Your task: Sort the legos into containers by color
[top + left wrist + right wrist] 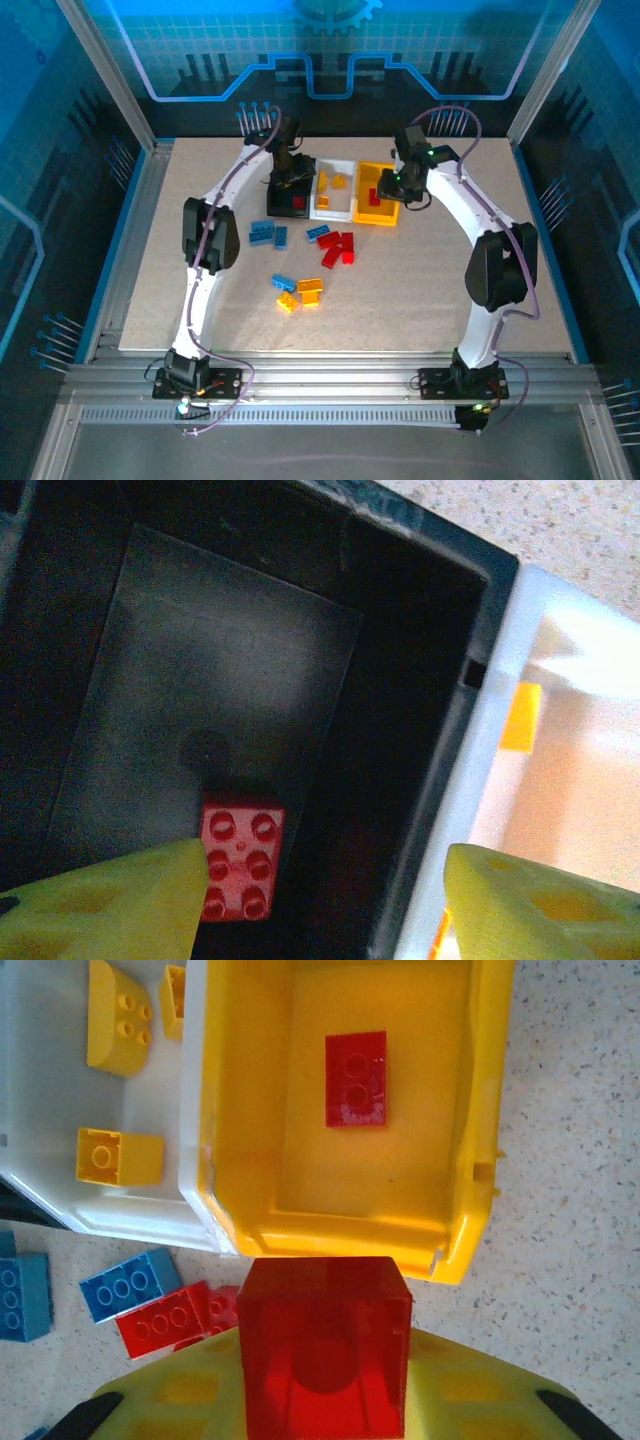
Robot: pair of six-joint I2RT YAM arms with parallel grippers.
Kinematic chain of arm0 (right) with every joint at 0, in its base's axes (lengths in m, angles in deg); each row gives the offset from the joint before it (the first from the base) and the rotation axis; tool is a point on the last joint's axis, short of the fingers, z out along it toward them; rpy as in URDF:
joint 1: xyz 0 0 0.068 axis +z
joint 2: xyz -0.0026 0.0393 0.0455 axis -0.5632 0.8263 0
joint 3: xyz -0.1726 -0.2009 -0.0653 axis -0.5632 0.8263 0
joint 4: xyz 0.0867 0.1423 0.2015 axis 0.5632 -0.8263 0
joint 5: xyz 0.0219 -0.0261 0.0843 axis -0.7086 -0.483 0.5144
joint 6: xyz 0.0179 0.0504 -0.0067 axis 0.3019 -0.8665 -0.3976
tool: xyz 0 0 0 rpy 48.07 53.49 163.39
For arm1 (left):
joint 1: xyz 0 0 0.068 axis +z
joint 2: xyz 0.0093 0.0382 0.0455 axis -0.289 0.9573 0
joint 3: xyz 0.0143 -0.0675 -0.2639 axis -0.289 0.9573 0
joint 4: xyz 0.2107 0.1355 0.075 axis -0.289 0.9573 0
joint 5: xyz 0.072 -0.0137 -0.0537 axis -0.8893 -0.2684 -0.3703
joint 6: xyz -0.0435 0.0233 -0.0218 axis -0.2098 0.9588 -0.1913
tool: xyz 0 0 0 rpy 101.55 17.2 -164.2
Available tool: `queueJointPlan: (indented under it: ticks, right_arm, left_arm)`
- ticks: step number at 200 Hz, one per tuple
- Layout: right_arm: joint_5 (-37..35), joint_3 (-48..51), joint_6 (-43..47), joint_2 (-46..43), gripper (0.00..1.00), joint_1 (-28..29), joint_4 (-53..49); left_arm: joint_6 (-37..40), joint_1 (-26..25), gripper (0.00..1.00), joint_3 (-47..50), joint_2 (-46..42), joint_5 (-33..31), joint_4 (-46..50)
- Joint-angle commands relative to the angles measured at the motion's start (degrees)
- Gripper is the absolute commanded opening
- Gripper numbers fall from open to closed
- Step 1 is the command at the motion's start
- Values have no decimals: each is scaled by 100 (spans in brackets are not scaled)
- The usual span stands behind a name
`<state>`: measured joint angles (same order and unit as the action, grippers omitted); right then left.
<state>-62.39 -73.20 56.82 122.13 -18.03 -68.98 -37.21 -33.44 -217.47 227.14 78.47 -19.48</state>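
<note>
Legos point(340, 245) in red, blue and yellow loose on the desk point(430, 300), just in front of three bins lined up wall to wall at its far side: black bin point(230, 660) on the left, white bin point(346, 206) in the middle, yellow bin point(372, 216) on the right. Red cluster near the bins, blue bricks point(270, 235) to its left, and a small mixed group point(298, 290) of blue, yellow and orange nearer the arm bases.

Left arm point(205, 235) stretched over the black bin, left fingers point(110, 905) spread wide and holding nothing. Below them, a red six-stud brick point(240, 860) flat on that bin's floor, studs up.

Right arm point(500, 265) bent in toward the yellow bin, right fingers point(480, 1395) pinching a glossy red brick point(325, 1345) at the bin's near wall. Another red piece point(355, 1078), two studs showing, already on the yellow bin's floor.

Three yellow pieces point(118, 1157) in the white bin: one rounded, one blocky, a third by the wall next to the yellow bin.

On the desk left of the pinched brick in the right wrist view, two blue legos, with a flat red one just beside the nearer of them.
</note>
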Motion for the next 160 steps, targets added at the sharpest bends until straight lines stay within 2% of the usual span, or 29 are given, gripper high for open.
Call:
queueJointPlan:
  ticks: [1,49,104,132,160]
  right_arm:
    - [279,-389,-143,314,28,-34,-344]
    - [404,-607,-152,374,28,40,-484]
    - [571,208,36,-117,28,614,-226]
    - [1069,-70,54,13,28,834,24]
    - [1436,-926,90,610,28,1126,-76]
  left_arm:
    - [155,-6,64,-460,331,-281,588]
    - [251,-23,63,-620,622,-347,704]
    - [353,-36,64,-544,542,-223,628]
    - [214,-15,64,-461,221,-171,464]
    - [-34,126,67,-43,-545,-350,389]
